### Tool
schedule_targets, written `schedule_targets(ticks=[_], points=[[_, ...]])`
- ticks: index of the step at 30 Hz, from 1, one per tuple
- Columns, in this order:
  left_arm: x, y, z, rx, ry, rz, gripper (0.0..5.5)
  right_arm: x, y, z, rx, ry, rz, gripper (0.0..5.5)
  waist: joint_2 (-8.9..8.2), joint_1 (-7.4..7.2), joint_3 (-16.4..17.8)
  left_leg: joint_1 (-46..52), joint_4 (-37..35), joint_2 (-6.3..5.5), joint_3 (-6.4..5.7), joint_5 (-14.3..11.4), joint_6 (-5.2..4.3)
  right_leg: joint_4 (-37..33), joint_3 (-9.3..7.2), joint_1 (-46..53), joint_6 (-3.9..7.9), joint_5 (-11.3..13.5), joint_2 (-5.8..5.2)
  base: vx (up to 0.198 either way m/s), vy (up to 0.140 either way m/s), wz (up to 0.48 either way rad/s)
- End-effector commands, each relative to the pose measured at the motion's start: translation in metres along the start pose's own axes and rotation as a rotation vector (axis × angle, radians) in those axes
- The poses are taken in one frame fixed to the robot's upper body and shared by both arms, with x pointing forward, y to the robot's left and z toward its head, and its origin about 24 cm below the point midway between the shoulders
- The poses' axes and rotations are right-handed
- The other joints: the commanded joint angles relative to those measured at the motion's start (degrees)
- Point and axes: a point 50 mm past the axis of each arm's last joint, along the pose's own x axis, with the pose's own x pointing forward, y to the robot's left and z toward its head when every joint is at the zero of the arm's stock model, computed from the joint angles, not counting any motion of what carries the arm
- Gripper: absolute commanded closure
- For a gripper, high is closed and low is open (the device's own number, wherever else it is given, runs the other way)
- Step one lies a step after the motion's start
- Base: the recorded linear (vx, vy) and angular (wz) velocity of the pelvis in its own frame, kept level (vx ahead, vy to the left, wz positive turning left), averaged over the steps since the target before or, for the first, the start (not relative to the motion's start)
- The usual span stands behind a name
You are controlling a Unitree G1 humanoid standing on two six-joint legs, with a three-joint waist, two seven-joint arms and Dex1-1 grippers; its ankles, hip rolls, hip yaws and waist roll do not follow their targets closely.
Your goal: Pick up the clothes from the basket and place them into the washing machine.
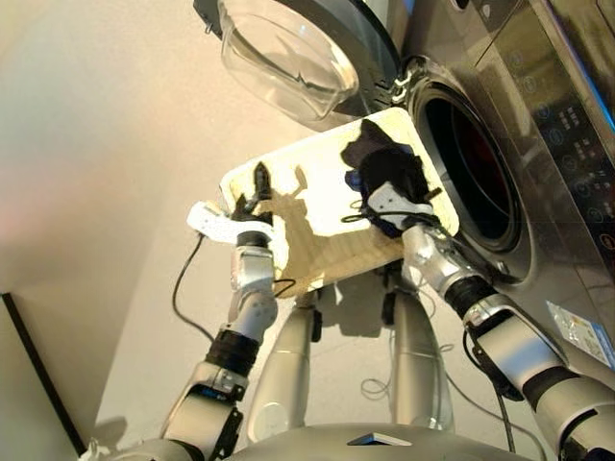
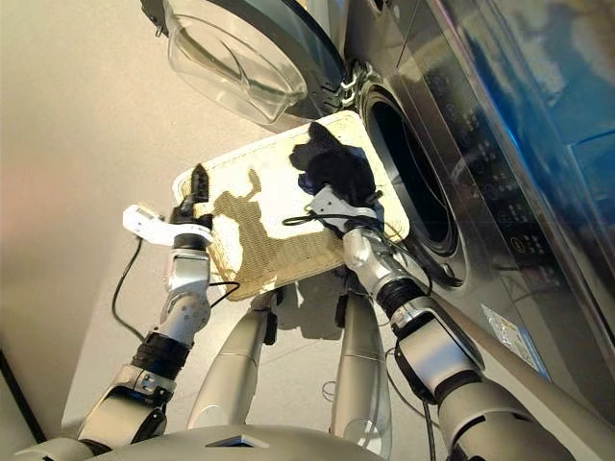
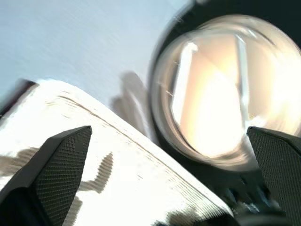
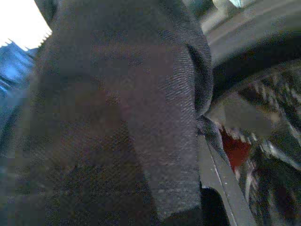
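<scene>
The cream wicker basket lies in front of the washing machine, whose drum hole is open. A black garment is bunched at the basket's corner nearest the drum. My right gripper is sunk in it and shut on it; the cloth fills the right wrist view and hides the fingers. A strip of navy blue garment shows beside it. Something coral-red lies inside the drum. My left gripper hovers open over the basket's opposite edge, holding nothing.
The glass porthole door stands swung open beyond the basket, on the left of the drum. A blue sticker is on the machine's front lower down. A black cable hangs beside my left arm.
</scene>
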Motion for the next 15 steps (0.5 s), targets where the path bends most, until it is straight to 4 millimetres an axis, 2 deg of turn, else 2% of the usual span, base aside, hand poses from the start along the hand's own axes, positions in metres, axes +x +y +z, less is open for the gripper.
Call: schedule_targets(ticks=[1,3,4,5,6,7,11,15], points=[[0.000,0.006,0.037,0.072,-0.167,-0.008,0.00,0.027,-0.043,0.027,0.003,-0.082,-0.232,5.50,1.64,0.00,-0.85,-6.75,1.83,-1.61,1.72,3.92,2.59,-3.87,0.26,-1.56,3.78,6.27,1.34,0.000,0.000,0.000],[-0.002,0.011,0.038,0.093,-0.164,0.007,0.00,0.035,-0.062,0.020,-0.036,-0.045,-0.312,5.50,1.90,0.51,-0.49,-7.80,2.12,-1.74,1.53,4.12,2.67,-2.70,0.21,-2.81,3.78,6.13,1.23,0.000,0.000,0.000],[-0.002,0.011,0.038,0.093,-0.164,0.007,0.00,0.035,-0.062,0.020,-0.036,-0.046,-0.312,5.50,1.89,0.51,-0.52,-7.88,2.17,-1.75,1.54,4.10,2.67,-2.64,0.22,-2.90,3.78,6.11,1.22,0.000,0.000,0.000],[-0.005,0.017,0.039,0.117,-0.157,0.020,0.00,0.044,-0.086,0.015,-0.050,0.005,-0.415,5.50,2.32,1.04,-0.13,-9.05,2.90,-1.85,1.28,4.17,2.74,-1.31,0.25,-4.20,3.71,5.82,1.01,0.000,0.000,0.000],[-0.005,0.017,0.039,0.117,-0.157,0.019,0.00,0.044,-0.086,0.015,-0.050,0.005,-0.416,5.50,2.31,1.05,-0.17,-9.15,2.96,-1.86,1.29,4.15,2.74,-1.24,0.27,-4.30,3.71,5.79,1.00,0.080,0.030,0.080],[-0.009,0.022,0.038,0.134,-0.144,0.029,0.00,0.053,-0.117,0.011,-0.022,0.066,-0.527,5.50,2.78,1.83,0.27,-9.80,4.13,-1.93,0.76,2.61,2.57,1.42,0.57,-5.38,4.09,3.79,1.03,0.073,0.013,0.081],[-0.015,0.031,0.038,0.165,-0.105,0.043,0.00,0.061,-0.178,0.002,0.061,0.187,-0.738,5.50,3.60,2.74,1.53,-13.42,7.83,-2.67,0.67,2.21,2.71,5.74,0.61,-8.92,4.01,3.09,0.68,0.018,0.004,0.030],[-0.021,0.044,0.039,0.192,-0.077,0.088,0.00,0.056,-0.231,-0.012,0.095,0.284,-0.922,5.50,3.98,3.05,2.65,-17.64,12.75,-3.18,0.63,1.45,2.91,10.45,0.63,-12.64,4.09,2.28,0.57,0.000,0.000,0.000]])
